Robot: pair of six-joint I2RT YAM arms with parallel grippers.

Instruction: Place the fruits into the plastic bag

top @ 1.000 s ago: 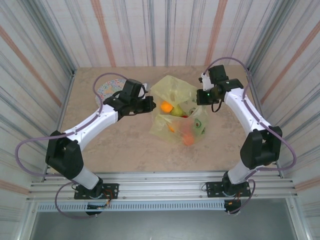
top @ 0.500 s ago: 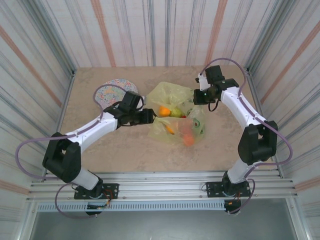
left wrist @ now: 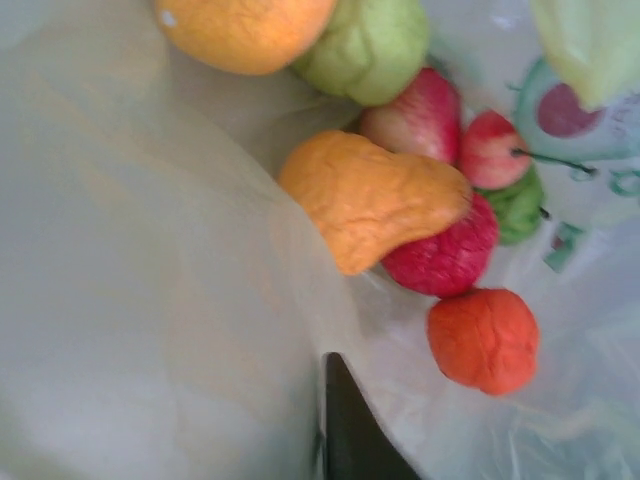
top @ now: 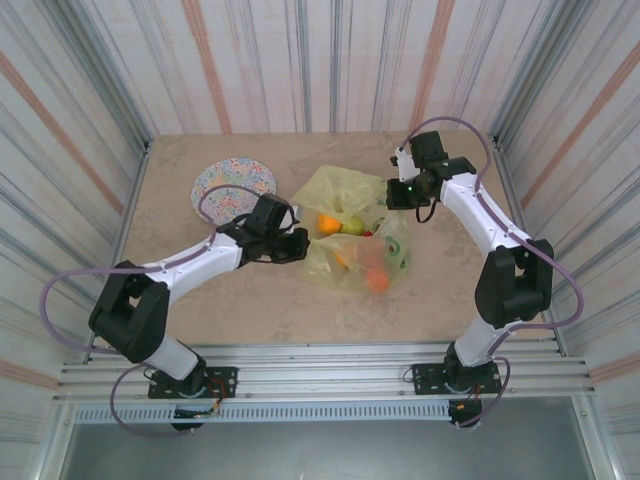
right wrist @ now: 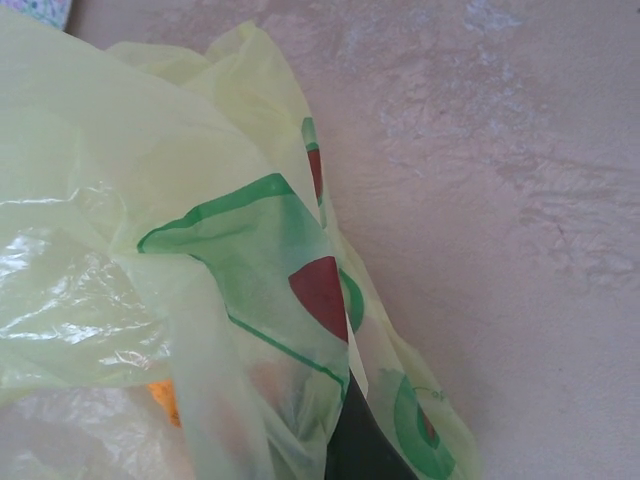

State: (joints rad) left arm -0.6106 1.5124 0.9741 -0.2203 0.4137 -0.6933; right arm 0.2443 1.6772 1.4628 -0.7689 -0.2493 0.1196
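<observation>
Plastic bag (top: 335, 187) is limp and slick, so we'd grab the rim: right claw (top: 391, 197) pinches it, left claw (top: 300, 243) is closed, fruits (left wrist: 372, 197) just ahead.

Bright, even light, soft shadows; the fruits (left wrist: 370, 200) blur in the left wrist view, the bag (right wrist: 60, 300) glints faintly
</observation>
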